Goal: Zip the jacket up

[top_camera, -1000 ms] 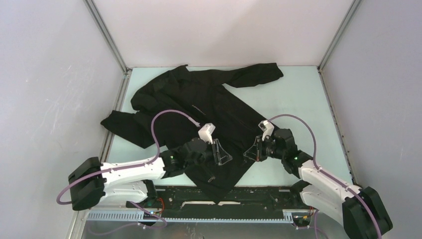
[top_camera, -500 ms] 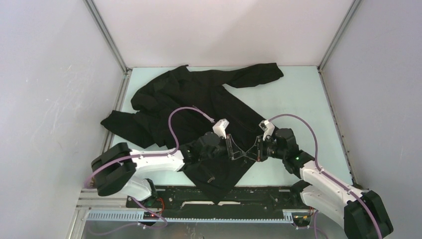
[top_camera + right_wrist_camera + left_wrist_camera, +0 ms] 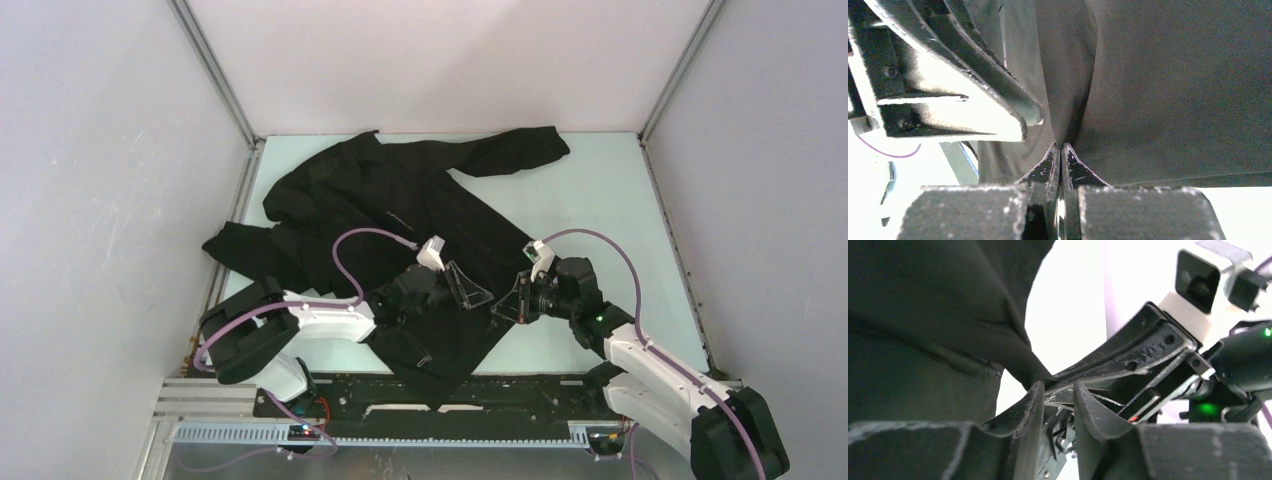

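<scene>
1. The jacket (image 3: 400,200) is black, soft and long-sleeved. It lies rumpled across the left and middle of the table (image 3: 600,190). One sleeve reaches toward the table's far right, the other is bunched at the table's left edge, and the hem hangs over the table's near edge.
2. My left gripper (image 3: 478,293) is over the table's near middle, at the jacket's right-hand border. In the left wrist view the left gripper (image 3: 1058,386) has its fingers a narrow gap apart. A tip of the jacket's edge touches one finger (image 3: 1030,405). I cannot tell whether any cloth is actually pinched.
3. My right gripper (image 3: 497,308) sits just beside it, toward the table's right, and faces it nearly tip to tip. In the right wrist view the right gripper (image 3: 1061,150) has its fingertips pressed together on a fold of the black cloth, and the fabric draws in to that pinch.
4. A line of zipper teeth (image 3: 960,357) runs along a seam in the left wrist view and ends at the fabric corner by my left fingers.
5. The chest lettering (image 3: 398,217) is a short pale streak around the table's middle. It is too small for me to read.
6. A small silvery zip pull (image 3: 424,360) glints on the jacket close to the table's near edge.
</scene>
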Tool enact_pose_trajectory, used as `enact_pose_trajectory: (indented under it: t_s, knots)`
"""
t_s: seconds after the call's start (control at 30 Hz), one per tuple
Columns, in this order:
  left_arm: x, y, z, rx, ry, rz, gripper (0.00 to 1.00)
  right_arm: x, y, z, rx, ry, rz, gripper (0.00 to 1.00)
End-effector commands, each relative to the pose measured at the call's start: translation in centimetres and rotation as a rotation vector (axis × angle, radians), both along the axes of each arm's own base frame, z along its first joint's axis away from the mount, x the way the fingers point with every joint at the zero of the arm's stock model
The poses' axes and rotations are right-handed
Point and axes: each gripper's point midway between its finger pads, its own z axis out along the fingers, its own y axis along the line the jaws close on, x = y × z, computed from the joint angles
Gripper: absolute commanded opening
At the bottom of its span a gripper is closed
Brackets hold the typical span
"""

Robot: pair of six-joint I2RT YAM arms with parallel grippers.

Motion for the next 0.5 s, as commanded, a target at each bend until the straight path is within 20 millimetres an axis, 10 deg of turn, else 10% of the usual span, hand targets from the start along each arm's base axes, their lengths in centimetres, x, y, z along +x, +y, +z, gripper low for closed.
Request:
enact_pose_trajectory:
  t_s: [0.0, 0.2, 0.47]
  knots:
    - [1.1, 1.0, -0.3, -0.058, 0.057, 0.114, 0.36, 0.2, 0.5, 2.0, 0.038, -0.035, 0.025, 0.00]
    - [1.7, 0.2, -0.8, -0.054, 0.080, 0.118, 0.56, 0.1, 0.5, 1.9, 0.035, -0.034, 0.032, 0.00]
    - [3.6, -1.2, -1.3, -0.069, 0.068, 0.108, 0.41, 0.0, 0.5, 1.7, 0.038, -0.027, 0.029, 0.00]
